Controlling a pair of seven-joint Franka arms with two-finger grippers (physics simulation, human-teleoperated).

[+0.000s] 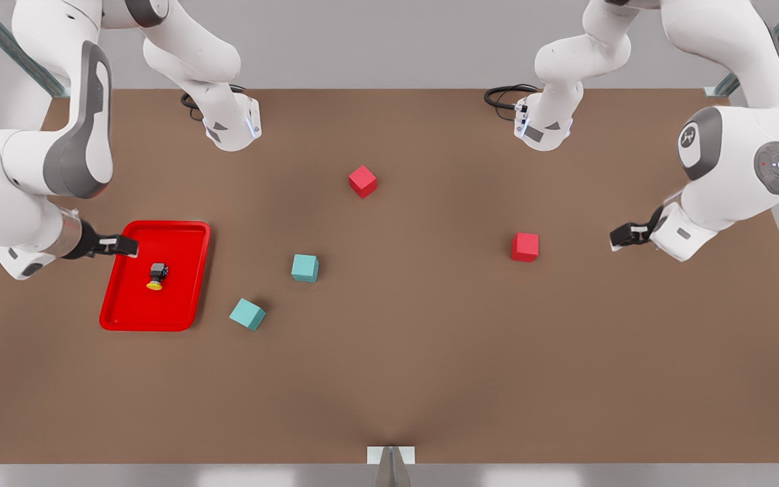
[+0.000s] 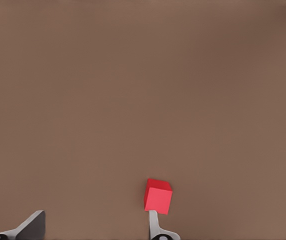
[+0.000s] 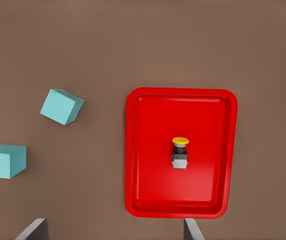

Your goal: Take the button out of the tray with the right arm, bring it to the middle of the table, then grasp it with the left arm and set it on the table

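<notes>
On the large matte brown tabletop [image 1: 430, 352], toward the front view's left, sits a shallow glossy red rectangular tray [image 1: 186, 233] with rounded corners and a raised rim. Near its middle lies the tiny push-button [image 1: 157, 275], a round yellow cap on a dark grey-black boxy body, tipped on its side with the cap pointing toward the table's near edge. The right wrist view shows the button [image 3: 180, 152] alone on the tray floor [image 3: 148, 150].

The right arm's black two-finger gripper [image 1: 124, 245] hovers over the tray's rim at the front view's left, its fingers [image 3: 192, 230] spread wide and holding nothing.

The left arm's gripper [image 1: 623, 236] waits well apart at the front view's right, jaws parted and empty, near a red cube [image 1: 525, 247]; that cube appears beside one fingertip [image 2: 154, 225] in the left wrist view.

A second red cube [image 1: 362, 181] lies farther back near the table's middle. Two teal cubes [image 1: 305, 268] [image 1: 247, 314] rest just beside the tray on the side toward the table's centre.
</notes>
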